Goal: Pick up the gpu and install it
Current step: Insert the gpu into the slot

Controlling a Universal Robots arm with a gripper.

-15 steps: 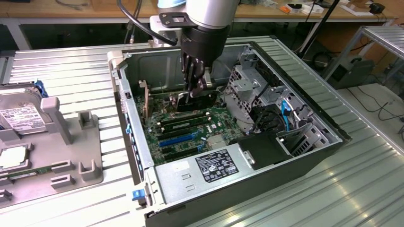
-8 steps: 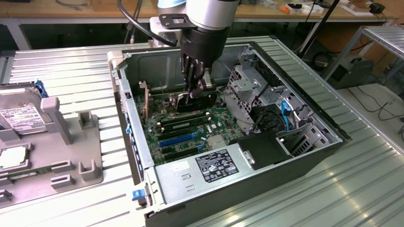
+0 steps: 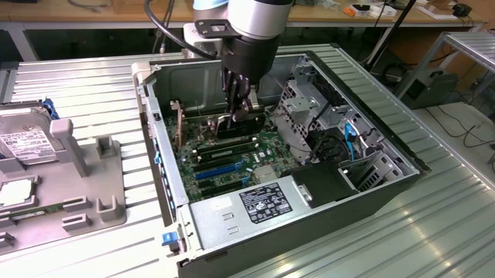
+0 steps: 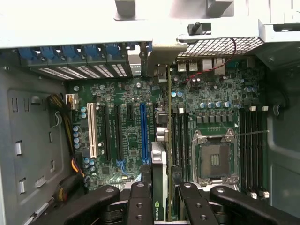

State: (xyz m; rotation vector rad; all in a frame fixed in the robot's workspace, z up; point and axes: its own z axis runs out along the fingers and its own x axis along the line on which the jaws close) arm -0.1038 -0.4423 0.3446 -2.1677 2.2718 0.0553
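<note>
While the gripper (image 4: 161,194) clamps the gpu (image 4: 161,159) edge-on above the motherboard (image 4: 126,136), at the case's (image 3: 166,174) twelve o'clock, we judge pickup done, seating unfinished.

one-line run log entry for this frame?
pincer: shut on gpu | gpu: held on edge above motherboard slots | location: inside open pc case | seated: cannot tell

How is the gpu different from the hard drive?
The gpu stands on edge inside the case, gripped by the gripper; the hard drive lies flat on the tray outside. The gpu is thin and dark; the hard drive is boxy, silver, white-labelled. Both are computer parts.
</note>
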